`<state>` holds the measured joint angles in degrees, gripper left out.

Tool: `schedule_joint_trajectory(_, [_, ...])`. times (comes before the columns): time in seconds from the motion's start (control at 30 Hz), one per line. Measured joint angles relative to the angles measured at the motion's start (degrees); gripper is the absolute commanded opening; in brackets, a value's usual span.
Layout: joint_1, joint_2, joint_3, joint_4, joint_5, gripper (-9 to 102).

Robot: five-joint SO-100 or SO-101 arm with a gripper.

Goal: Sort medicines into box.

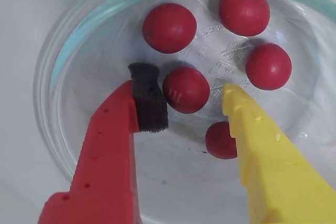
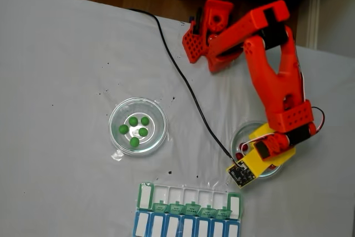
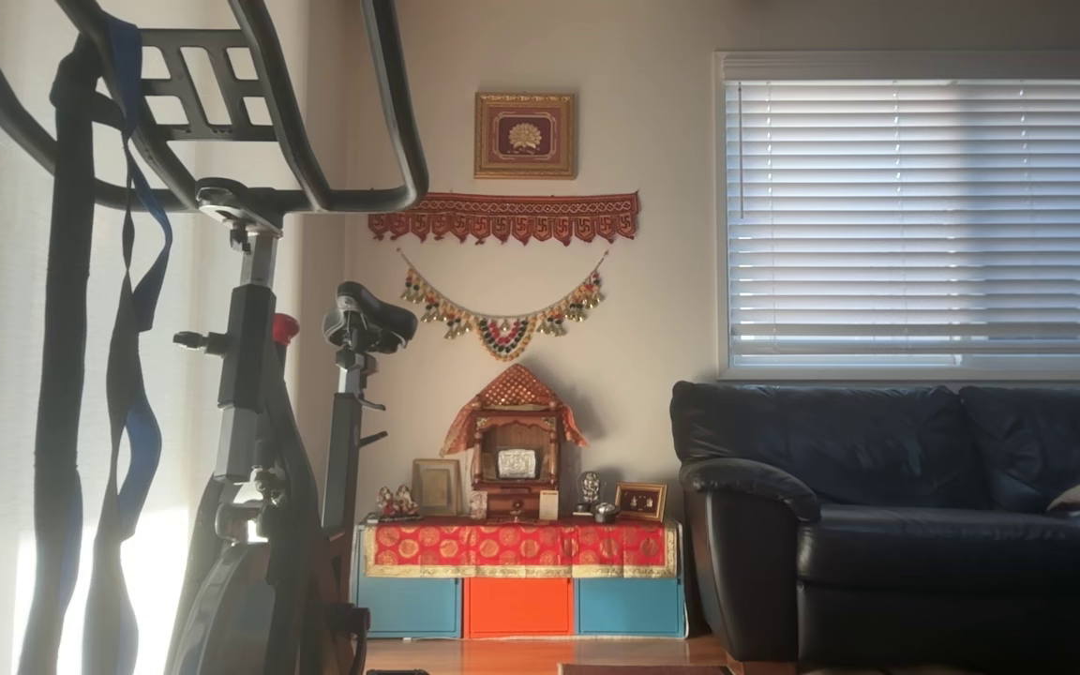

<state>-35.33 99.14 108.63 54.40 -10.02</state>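
In the wrist view, several dark red medicines lie in a clear round dish (image 1: 79, 51). My gripper (image 1: 188, 92) is open and lowered into the dish. One red ball (image 1: 186, 89) sits between the black-padded red finger (image 1: 149, 103) and the yellow finger (image 1: 247, 124). The pad is at the ball's left side, while a gap remains on the yellow side. Another red ball (image 1: 219, 140) is half hidden behind the yellow finger. In the fixed view, several green medicines (image 2: 136, 126) lie in a second dish (image 2: 156, 109). The green-lidded box (image 2: 188, 199) lies at the table's front edge.
A blue-lidded organizer row (image 2: 186, 227) lies against the box's near side. The arm (image 2: 274, 76) reaches from its base (image 2: 208, 34) at the back over the right dish (image 2: 239, 132). A black cable (image 2: 183, 81) crosses the grey table. The other view shows a living room.
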Motion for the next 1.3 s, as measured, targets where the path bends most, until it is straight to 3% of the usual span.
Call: schedule_joint_trajectory(1.3, [0.6, 0.4, 0.8, -0.7, -1.8, 19])
